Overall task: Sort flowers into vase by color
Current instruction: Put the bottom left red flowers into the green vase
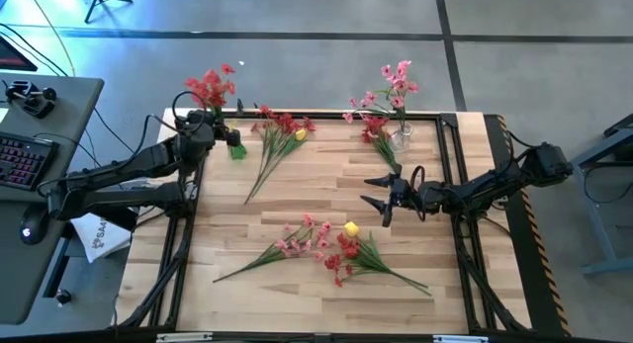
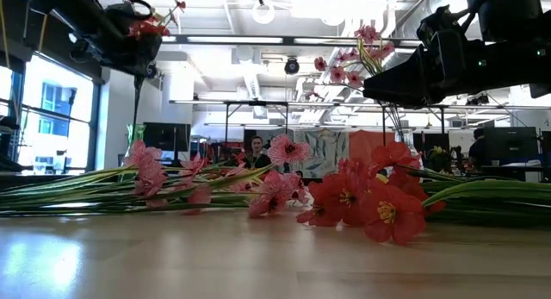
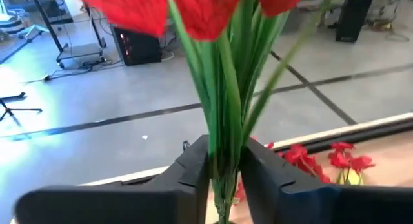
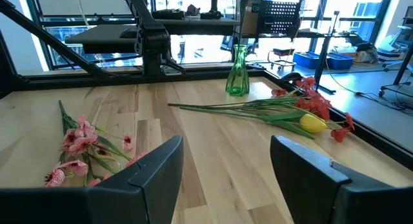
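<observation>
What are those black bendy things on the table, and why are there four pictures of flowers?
They are two robot arms, each ending in a two-finger gripper. One camera looks down from above, one sits low at table height, and one rides on each arm's wrist.

The left gripper is at the table's far left corner, with its fingers around the green stems of a red flower bunch, beside a green vase. The right gripper hangs open over the wooden table, holding nothing.

A clear vase at the far edge already holds pink flowers. More flowers lie flat on the table: a red spray with a yellow bloom, a pink spray, and a red spray.
</observation>
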